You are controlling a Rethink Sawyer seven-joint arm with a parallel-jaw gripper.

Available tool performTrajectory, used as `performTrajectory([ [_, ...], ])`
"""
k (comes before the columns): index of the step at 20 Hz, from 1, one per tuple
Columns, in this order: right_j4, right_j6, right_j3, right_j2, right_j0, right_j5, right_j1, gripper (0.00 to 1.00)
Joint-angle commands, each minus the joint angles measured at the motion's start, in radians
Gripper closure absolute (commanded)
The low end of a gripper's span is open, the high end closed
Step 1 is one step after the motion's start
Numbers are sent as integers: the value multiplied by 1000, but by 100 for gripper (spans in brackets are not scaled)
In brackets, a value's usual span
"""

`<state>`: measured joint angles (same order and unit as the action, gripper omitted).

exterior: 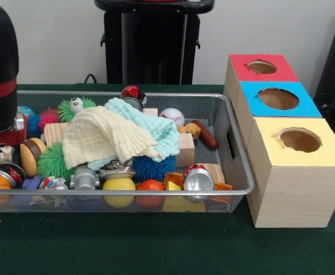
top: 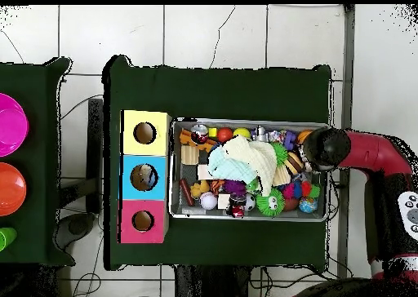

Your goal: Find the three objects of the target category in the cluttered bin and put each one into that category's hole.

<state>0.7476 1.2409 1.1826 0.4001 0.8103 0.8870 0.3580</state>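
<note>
The silver wire-mesh bin (exterior: 156, 193) is full of toys; it also shows in the overhead view (top: 245, 219). One small wrinkled silvery-white piece with blue and red print (exterior: 54, 183) lies at the bin's front left corner. I cannot pick out the others among the clutter. My gripper (exterior: 0, 150) is low in the bin's left end, below the black and red wrist, a little behind and left of that piece; in the overhead view (top: 325, 149) the wrist covers it. The blue-topped box's hole (exterior: 277, 98) is right of the bin; in the overhead view the hole (top: 144, 177) shows something pale inside.
A pale yellow cloth (exterior: 104, 137) and a mint cloth (exterior: 150, 123) lie over the bin's middle. Spiky balls, smooth balls, wooden blocks and a silver can (exterior: 197, 179) fill the rest. The red-topped box (exterior: 262, 67) and the yellow-topped box (exterior: 299, 140) flank the blue one.
</note>
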Motion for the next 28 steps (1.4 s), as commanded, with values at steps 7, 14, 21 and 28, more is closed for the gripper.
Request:
performTrajectory([
  [7, -18, -300, 46, 79, -82, 155, 113, 0],
  [14, -34, -287, 96, 79, -96, 175, 218, 0],
  [21, -52, -255, 154, 71, -109, 158, 276, 0],
  [28, -29, -227, 128, 24, -151, 242, 214, 0],
])
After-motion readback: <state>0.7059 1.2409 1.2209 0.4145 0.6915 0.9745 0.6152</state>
